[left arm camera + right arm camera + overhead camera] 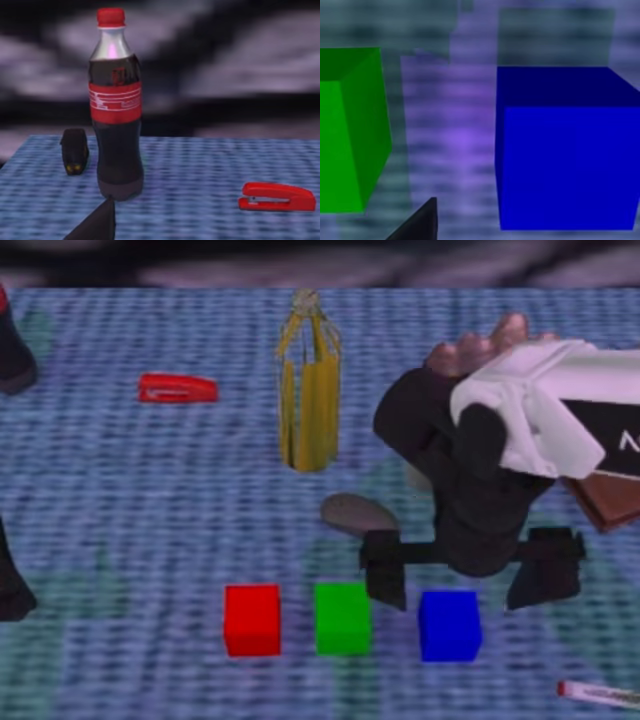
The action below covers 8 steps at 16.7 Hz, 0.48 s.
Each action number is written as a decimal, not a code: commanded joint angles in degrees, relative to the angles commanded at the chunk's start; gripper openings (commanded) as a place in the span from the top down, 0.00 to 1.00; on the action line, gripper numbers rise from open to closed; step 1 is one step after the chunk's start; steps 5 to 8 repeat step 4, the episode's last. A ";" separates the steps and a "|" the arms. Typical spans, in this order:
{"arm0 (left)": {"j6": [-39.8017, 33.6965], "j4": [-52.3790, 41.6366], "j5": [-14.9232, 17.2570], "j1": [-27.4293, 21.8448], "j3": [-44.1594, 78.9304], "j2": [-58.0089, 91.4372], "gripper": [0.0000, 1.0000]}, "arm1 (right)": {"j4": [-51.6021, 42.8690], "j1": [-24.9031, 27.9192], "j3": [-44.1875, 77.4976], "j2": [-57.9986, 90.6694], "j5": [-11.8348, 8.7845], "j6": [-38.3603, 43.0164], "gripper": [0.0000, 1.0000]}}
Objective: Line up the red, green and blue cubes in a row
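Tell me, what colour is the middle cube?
Green: the middle cube is bright green, seen best in the top view.

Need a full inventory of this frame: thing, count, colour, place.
red cube: 1, red, near edge, left end of row
green cube: 1, green, middle of row
blue cube: 1, blue, right end of row
stapler: 1, red, far left
yellow bottle: 1, yellow, far centre
cola bottle: 1, dark with red label, far left corner
grey disc: 1, grey, centre
brown object: 1, right edge
right gripper: open, above blue cube
left arm: parked, left edge
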 joint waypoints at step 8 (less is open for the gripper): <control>0.00 0.00 0.00 0.00 0.00 0.00 0.00 | -3.87 0.04 2.43 -2.08 0.03 -0.15 0.00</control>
